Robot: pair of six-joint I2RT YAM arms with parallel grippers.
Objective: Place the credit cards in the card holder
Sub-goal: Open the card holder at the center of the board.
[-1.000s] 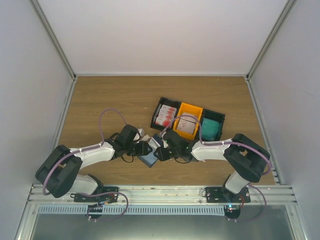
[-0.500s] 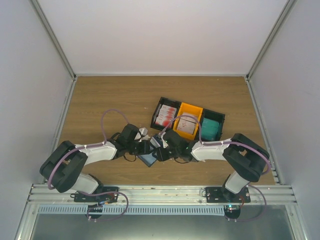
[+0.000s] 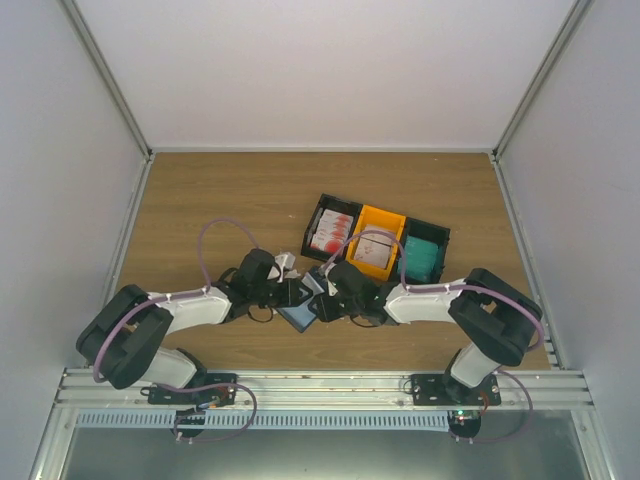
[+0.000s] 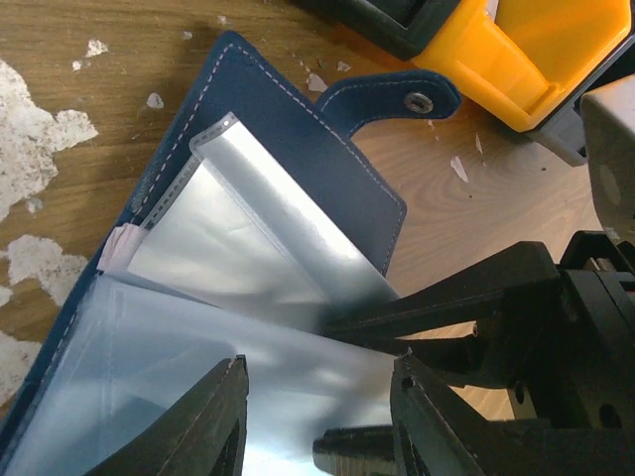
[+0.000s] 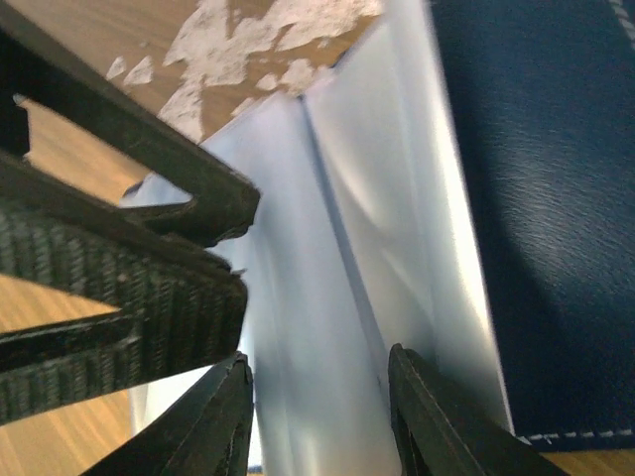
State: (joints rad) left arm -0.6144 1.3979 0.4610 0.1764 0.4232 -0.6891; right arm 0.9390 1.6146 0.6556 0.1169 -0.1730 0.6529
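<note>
The card holder (image 3: 297, 317) lies open on the table between my two grippers. In the left wrist view its navy cover (image 4: 298, 129) with a snap tab is spread flat, and clear plastic sleeves (image 4: 228, 248) fan up from it. My left gripper (image 4: 317, 416) is open, its jaws astride a sleeve. My right gripper (image 5: 317, 416) is open too, over the sleeves, beside the navy cover (image 5: 546, 198). The two grippers (image 3: 291, 294) (image 3: 322, 303) face each other, fingertips almost touching. Red-and-white credit cards (image 3: 332, 230) lie in the black tray. No card shows in either gripper.
Three tray boxes stand in a row behind the holder: black (image 3: 318, 218), orange (image 3: 392, 222) with more cards, and black with teal contents (image 3: 424, 256). The orange tray's corner (image 4: 556, 50) is close to the holder. The wood has white worn patches (image 4: 30, 149).
The left arm's elbow has shifted slightly. Both grippers stay at the open card holder, which has barely moved.
</note>
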